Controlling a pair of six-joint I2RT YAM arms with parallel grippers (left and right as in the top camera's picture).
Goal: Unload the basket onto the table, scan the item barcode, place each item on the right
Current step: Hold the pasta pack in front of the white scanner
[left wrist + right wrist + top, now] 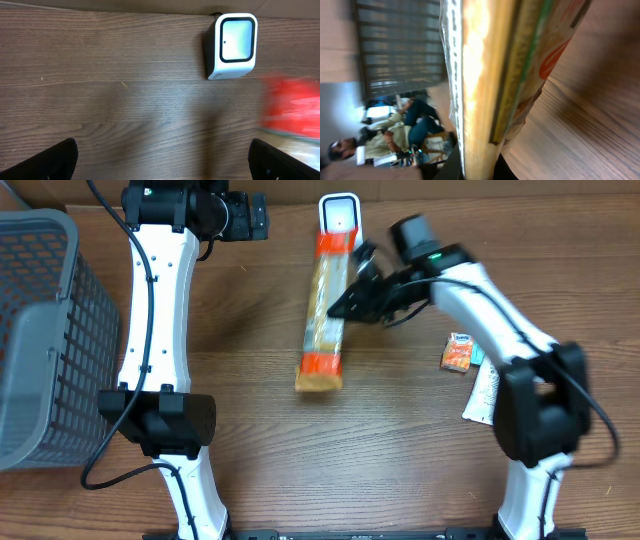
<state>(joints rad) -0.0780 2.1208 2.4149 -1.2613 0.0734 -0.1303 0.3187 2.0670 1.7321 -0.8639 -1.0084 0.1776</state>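
The item is a long clear-wrapped packet [322, 330] with orange bands at both ends, held up in the air lengthwise just below the white barcode scanner [339, 215] at the table's far edge. My right gripper [345, 305] is shut on the packet's right side near its middle. In the right wrist view the packet [485, 85] fills the frame between the dark fingers of that gripper [477, 172]. My left gripper [255, 217] hangs at the far left of the scanner, open and empty [162, 162]. Its view shows the scanner [235, 42] and a blurred red end of the packet [292, 107].
A grey mesh basket [40, 330] stands at the left edge. A small orange packet [458, 353] and a white packet [484, 392] lie to the right, beside the right arm. Bare wooden tabletop lies in the middle and front.
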